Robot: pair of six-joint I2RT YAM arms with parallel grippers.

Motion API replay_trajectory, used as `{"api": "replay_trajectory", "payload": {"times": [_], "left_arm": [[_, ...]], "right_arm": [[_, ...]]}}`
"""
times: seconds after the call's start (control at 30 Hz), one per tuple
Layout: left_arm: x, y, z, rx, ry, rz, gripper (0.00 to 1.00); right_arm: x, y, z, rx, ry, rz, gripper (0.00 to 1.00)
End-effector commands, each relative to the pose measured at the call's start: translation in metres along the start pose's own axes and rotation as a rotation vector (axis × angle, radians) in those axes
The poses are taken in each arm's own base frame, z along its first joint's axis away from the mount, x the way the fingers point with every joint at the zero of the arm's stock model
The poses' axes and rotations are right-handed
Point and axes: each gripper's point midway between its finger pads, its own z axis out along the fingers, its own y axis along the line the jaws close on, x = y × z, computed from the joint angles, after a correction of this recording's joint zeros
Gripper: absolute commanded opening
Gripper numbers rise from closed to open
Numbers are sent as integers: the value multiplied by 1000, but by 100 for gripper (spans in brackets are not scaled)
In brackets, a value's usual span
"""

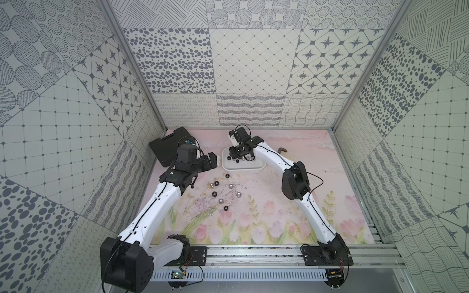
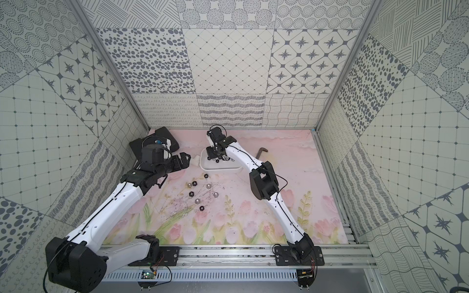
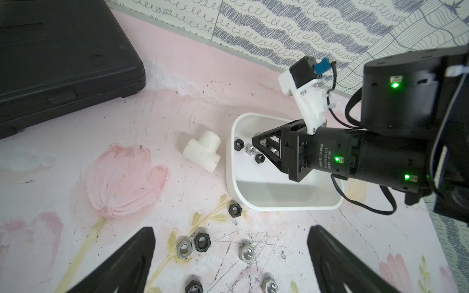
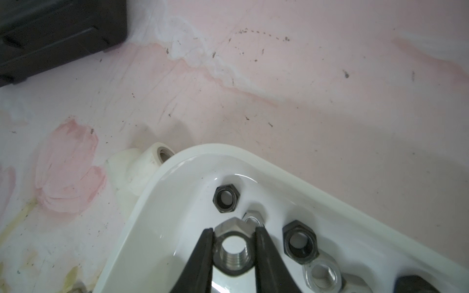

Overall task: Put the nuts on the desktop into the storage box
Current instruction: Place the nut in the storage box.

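"Judging from the right wrist view, a silver nut (image 4: pixel 233 250) is clamped by its flats between the nearly closed fingers of the right hand (image 4: pixel 234 229), inside the outline of the storage box (image 4: pixel 182 156). What is put at risk by letting go?"

"A bounce is to be feared. The box floor is glossy and the wall is low. The nut is also held near a rounded corner, so if it is released from any height it could be thrown over the rim onto the worktop (image 1: pixel 269 187). How high it is carried above the floor cannot be told."

"And the nuts already stored?"

"Several black and silver ones are gathered close under the fingers, and a black nut (image 4: pixel 299 242) lies just beside them. If the hand is lowered, these may be struck or jammed. The box stands toward the far edge of the worktop and may be shoved against the white pipe fitting (image 3: pixel 201 152) just beside it."

"Is anything threatened by the other arm?"

"The left hand (image 3: pixel 232 228) is spread wide and nothing is held in it. It is poised over the loose nuts (image 1: pixel 221 201), eight of which are scattered mid-worktop on the near side of the box. If it is swung to the box too soon, the two hands could be brought into contact. If those nuts are approached carelessly, they could be knocked toward the worktop's edges."
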Motion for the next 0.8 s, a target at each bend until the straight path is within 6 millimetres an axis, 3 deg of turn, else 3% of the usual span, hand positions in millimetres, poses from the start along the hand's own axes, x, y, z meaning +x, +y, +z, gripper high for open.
{"api": "replay_trajectory", "payload": {"times": [0.0, 0.47, 0.77], "left_arm": [[-3, -1, -2, 0, -15, 20, 99], [-2, 0, 0, -5, -10, 20, 99], [0, 1, 2, -7, -3, 18, 99]], "right_arm": [[5, -10, 13, 56, 2, -19, 16], [5, -24, 33, 104, -8, -29, 19], [2, -26, 27, 128, -18, -44, 52]]}}
